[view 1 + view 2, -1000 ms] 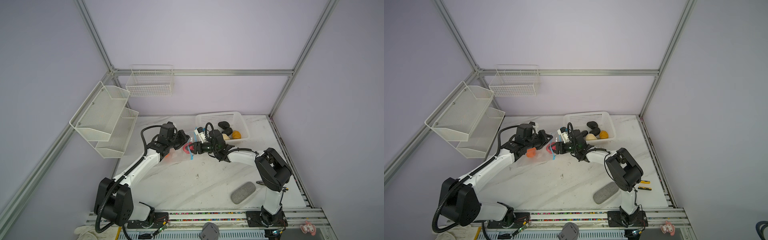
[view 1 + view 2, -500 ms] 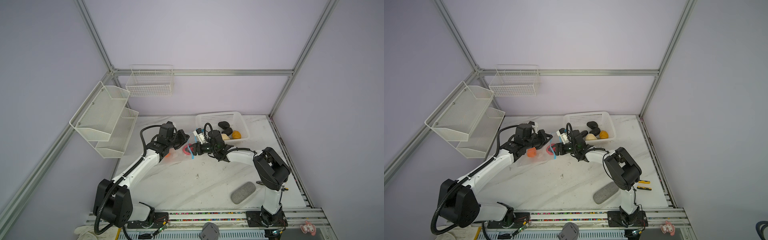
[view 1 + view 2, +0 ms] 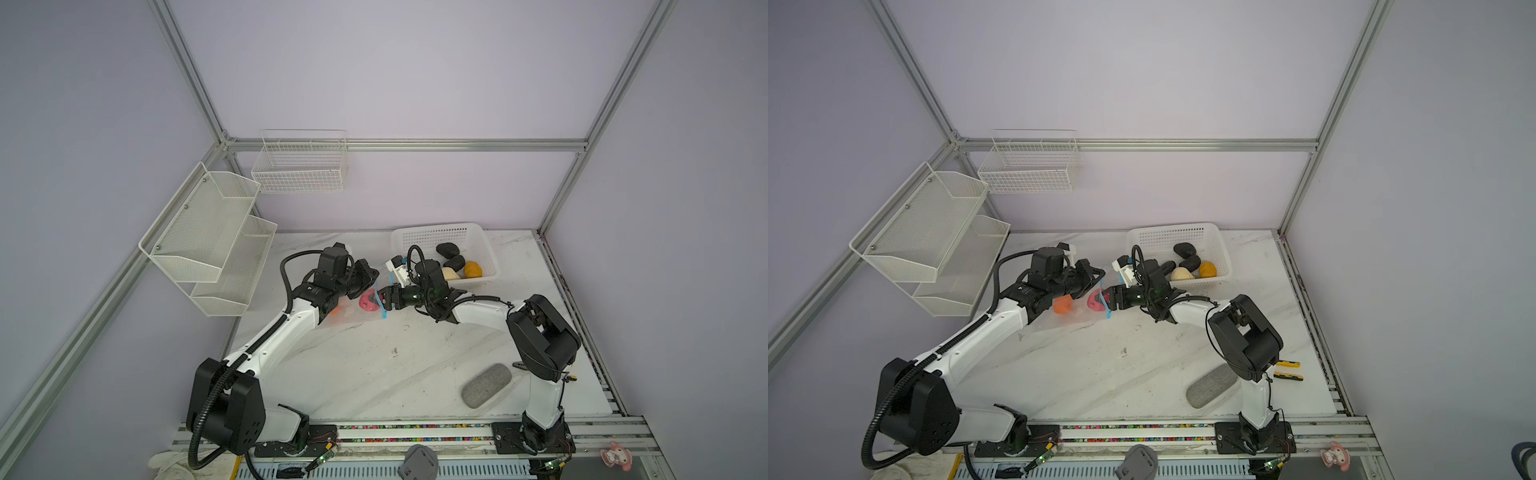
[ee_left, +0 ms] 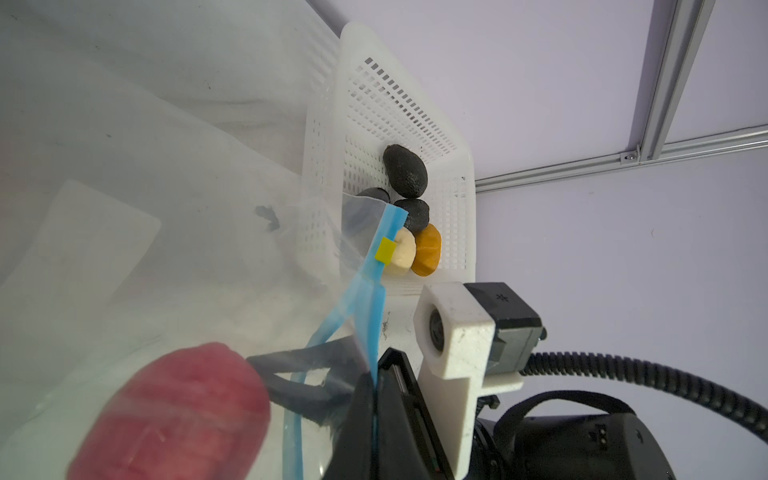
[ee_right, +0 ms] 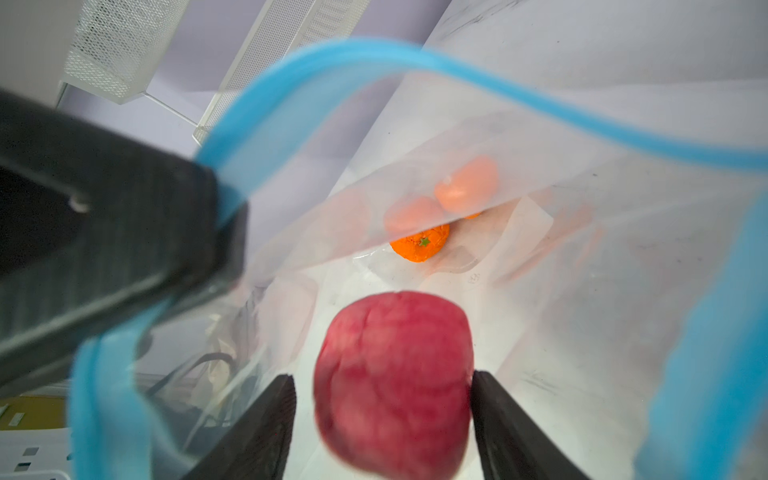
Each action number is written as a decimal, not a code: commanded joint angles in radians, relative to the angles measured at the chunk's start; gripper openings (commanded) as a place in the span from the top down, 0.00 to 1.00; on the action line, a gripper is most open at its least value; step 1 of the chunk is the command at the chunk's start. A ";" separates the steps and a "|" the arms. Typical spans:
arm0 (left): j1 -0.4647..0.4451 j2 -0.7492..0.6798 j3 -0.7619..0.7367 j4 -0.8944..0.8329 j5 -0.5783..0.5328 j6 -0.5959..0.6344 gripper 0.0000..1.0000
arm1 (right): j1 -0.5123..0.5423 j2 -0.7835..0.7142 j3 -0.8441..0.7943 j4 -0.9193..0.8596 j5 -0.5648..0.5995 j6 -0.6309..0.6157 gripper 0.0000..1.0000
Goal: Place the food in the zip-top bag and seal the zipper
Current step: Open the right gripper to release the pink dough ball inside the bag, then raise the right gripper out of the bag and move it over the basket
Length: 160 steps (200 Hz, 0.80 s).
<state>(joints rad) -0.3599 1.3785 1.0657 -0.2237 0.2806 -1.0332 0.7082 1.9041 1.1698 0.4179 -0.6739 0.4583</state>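
Right pincer (image 3: 385, 299) is released round pink food (image 5: 392, 374) inside zip-top bag (image 5: 540, 291), so imo it should back straight out w/o snagging the zipper (image 5: 415, 58) that left pincer (image 5: 195, 282) is clenched on.

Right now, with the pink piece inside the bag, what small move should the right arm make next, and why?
Probably draw the right gripper straight back out of the zip-top bag: its jaws stand apart around the pink food, which lies inside, and the left gripper pinches the zipper at the open mouth.

Clear bag (image 5: 582, 291), blue zipper (image 5: 457, 62), yellow tab (image 4: 385, 251), orange fruit (image 5: 420, 245), pink fruit (image 5: 395, 382) perhaps striped.
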 commanded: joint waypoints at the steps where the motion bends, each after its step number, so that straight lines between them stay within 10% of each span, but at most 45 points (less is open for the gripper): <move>1: 0.004 -0.030 -0.012 0.045 0.009 -0.001 1.00 | 0.011 0.006 0.023 -0.013 0.009 -0.013 0.30; 160: 0.004 -0.038 -0.038 0.047 0.001 0.005 1.00 | 0.013 -0.109 -0.009 -0.136 0.195 0.017 0.33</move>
<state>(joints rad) -0.3599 1.3785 1.0649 -0.2237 0.2798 -1.0328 0.7139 1.8641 1.1687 0.3420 -0.5774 0.4625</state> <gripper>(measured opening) 0.047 0.671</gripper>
